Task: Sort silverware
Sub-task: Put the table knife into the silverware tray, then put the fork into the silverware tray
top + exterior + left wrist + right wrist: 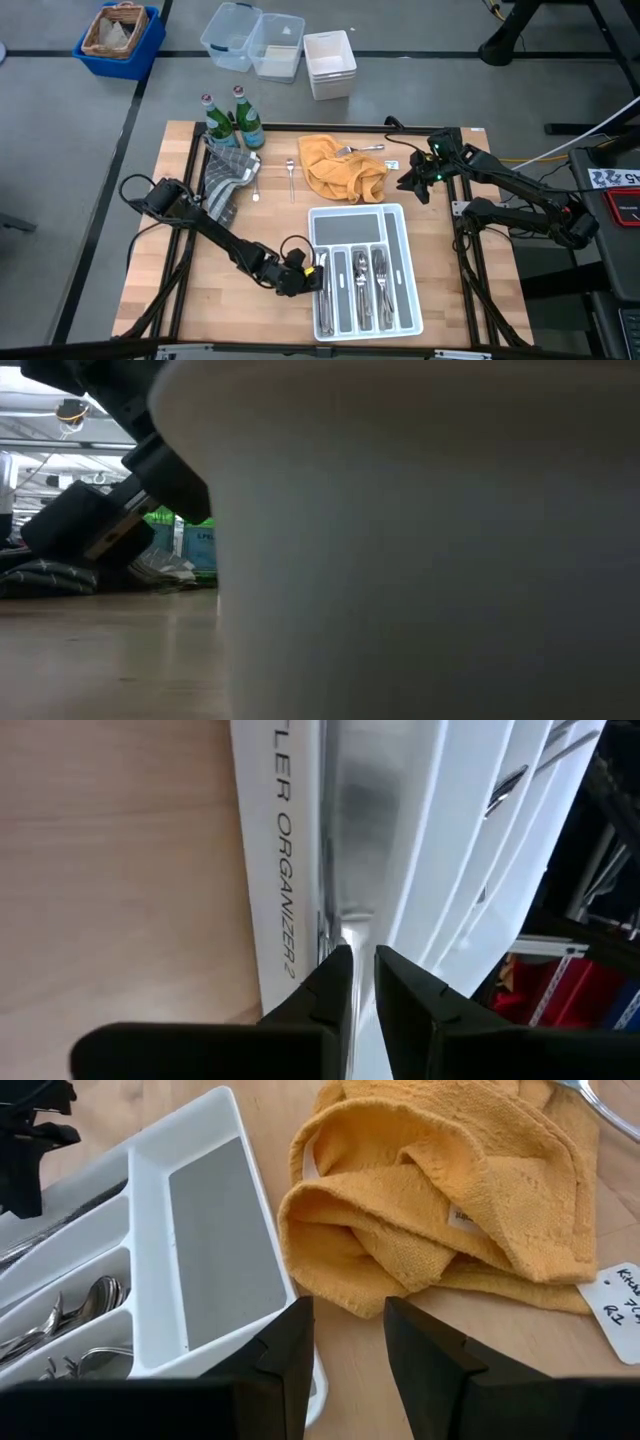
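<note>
Cutlery [368,277] is gathered in the tray [403,232] beside the left gripper [305,270], whose jaws pinch 1 knife [352,870] over its slot; right gripper [415,182] jaws wait spread.

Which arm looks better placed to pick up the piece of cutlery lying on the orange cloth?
The right. Its open gripper hovers just beside the orange cloth where a utensil lies. The left gripper is busy at the white tray, its fingers nearly closed around a knife over the leftmost slot.
</note>
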Controlling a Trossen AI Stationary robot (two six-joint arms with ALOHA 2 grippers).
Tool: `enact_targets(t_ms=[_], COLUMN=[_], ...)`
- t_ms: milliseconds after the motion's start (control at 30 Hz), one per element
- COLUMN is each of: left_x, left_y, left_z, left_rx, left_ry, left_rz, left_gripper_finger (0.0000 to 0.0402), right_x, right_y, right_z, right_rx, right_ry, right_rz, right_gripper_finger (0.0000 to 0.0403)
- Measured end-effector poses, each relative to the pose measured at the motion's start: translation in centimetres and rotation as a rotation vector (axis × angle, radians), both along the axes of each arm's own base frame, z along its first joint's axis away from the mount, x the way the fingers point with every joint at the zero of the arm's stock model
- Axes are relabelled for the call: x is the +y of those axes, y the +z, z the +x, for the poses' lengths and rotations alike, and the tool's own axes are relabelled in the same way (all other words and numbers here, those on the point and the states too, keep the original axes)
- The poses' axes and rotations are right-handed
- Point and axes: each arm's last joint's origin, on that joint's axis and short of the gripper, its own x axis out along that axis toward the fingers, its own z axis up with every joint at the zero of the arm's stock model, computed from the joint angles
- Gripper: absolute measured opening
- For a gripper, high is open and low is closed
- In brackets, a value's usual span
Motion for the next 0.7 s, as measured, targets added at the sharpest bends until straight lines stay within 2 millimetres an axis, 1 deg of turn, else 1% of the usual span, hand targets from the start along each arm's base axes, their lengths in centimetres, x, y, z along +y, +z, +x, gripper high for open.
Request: enact_targets(t_ms=[233,333,433,533,600,700], left_x=[0.4,0.6,0.5,0.5,0.7,1.2], left_y=[0.1,0.2,0.7,1.6,2.2,3.2], left_z=[0.2,0.5,0.9,1.1,1.0,1.1], left_rx=[-0.004,-0.033,-0.117,-0.177,-0.194,-0.230], left_ry=[0.002,0.003,-0.001,-0.005,-0.013,-0.011], left_rz=[0.003,0.005,0.055,0.102,0.129,0.179], left_gripper_finger=[0.0074,0.0079,0.0077,0.0072,0.0070,0.0069], right_x=[0.0,0.0,-0.1,-0.6,-1.2,-2.2], right_y=[0.0,0.1,0.5,1.2,1.7,2.6], right_z=[0.0,0.1,0.1,0.3,0.4,0.9], right_rx=[0.001,-0.022,-0.025,0.011,0.028,-0.004], right_ry=[0.000,0.002,0.001,-0.079,-0.163,-0.243], right_rz=[0.002,0.026,0.019,-0.079,-0.183,-0.364], right_gripper_finger=[0.0127,0.0127,0.0127,0.0127,0.0127,0.0127])
